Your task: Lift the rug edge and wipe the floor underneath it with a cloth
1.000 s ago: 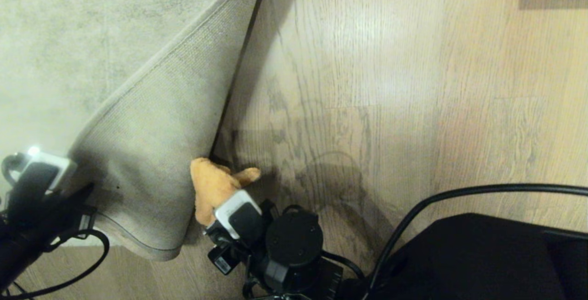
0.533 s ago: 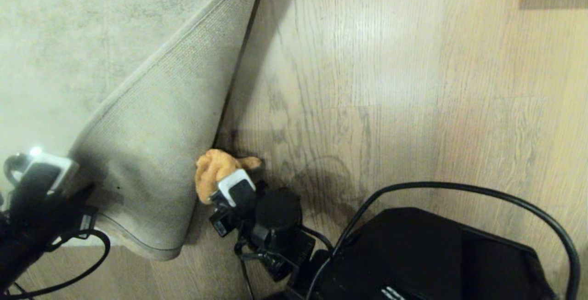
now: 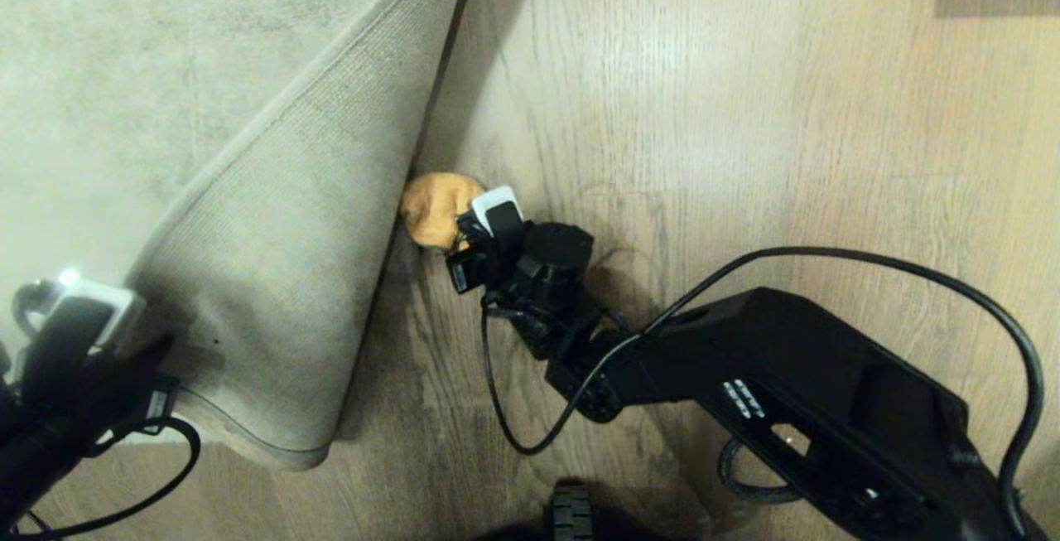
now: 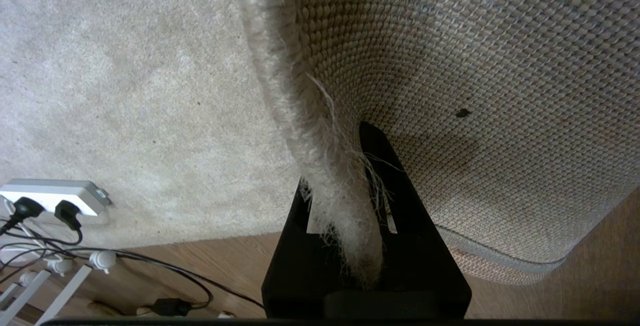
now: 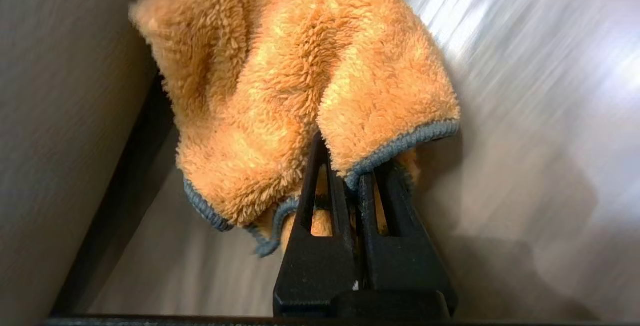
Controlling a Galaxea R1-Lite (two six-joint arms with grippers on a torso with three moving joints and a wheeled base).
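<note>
Pinching the fluffy orange terry cloth (image 3: 431,208) in pressed-together jaws, the right gripper (image 3: 464,222) works the grey-brown plank floor (image 3: 704,110) just beside the raised fold. Left jaws clamp the frayed beige rug edge (image 4: 345,216), whose fold line runs diagonally away from the robot.

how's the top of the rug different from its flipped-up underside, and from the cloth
The rug's top is a mottled grey-beige short pile lying flat; its underside is a ribbed beige weave, lifted and folded back, the rug edge pinched in the left gripper. The cloth is far smaller, fluffy orange with a grey hem, bunched in the right gripper on the floor. Both are held by shut fingers.
</note>
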